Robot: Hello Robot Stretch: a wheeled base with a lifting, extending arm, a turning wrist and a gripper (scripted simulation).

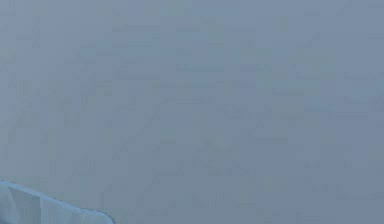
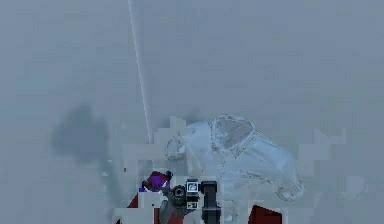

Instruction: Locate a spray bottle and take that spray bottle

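In the arm side view the arm's far end rises from the bottom edge, and its two white marked squares (image 2: 200, 188) stand at the tip. Left of them is the dark gripper (image 2: 170, 191). A small purple thing (image 2: 155, 182) sits right at the gripper's finger end; its shape is too small to name. I cannot tell whether the gripper holds it or anything else. A dark shadow falls on the wall to the left.
A pale glassy basin-like object (image 2: 235, 155) stands just right of the gripper. A thin white line (image 2: 140, 70) runs up the grey wall. Red-brown patches (image 2: 262, 213) lie at the bottom edge. The forward view has a grey wall (image 1: 200, 100) and a pale object (image 1: 40, 208) at bottom left.
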